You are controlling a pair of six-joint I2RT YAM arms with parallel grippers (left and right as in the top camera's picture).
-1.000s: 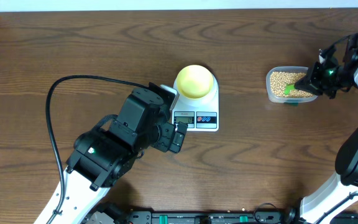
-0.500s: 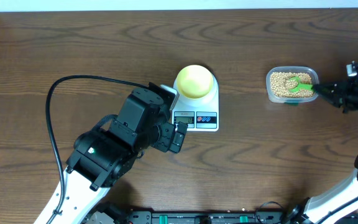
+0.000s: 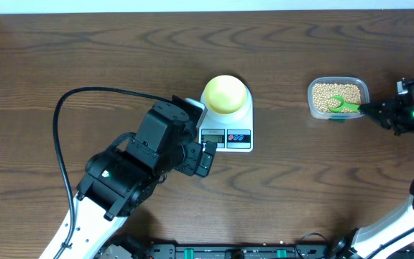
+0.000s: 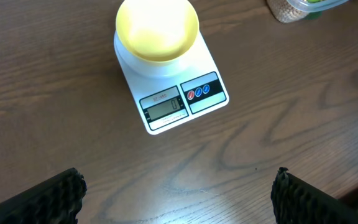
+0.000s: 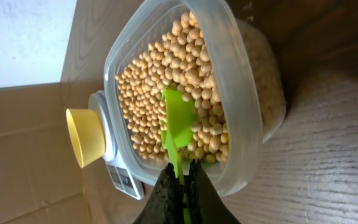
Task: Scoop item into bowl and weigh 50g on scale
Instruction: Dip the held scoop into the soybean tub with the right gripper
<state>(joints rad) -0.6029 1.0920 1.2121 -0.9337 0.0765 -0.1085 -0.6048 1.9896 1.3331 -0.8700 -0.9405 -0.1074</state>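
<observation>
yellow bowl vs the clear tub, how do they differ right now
The bowl is round and opaque pale yellow; the tub is a clear rounded rectangle. The bowl sits on the scale and looks empty; the tub sits on the table, full of beans with a green spoon in it. Both are open-topped.
</observation>
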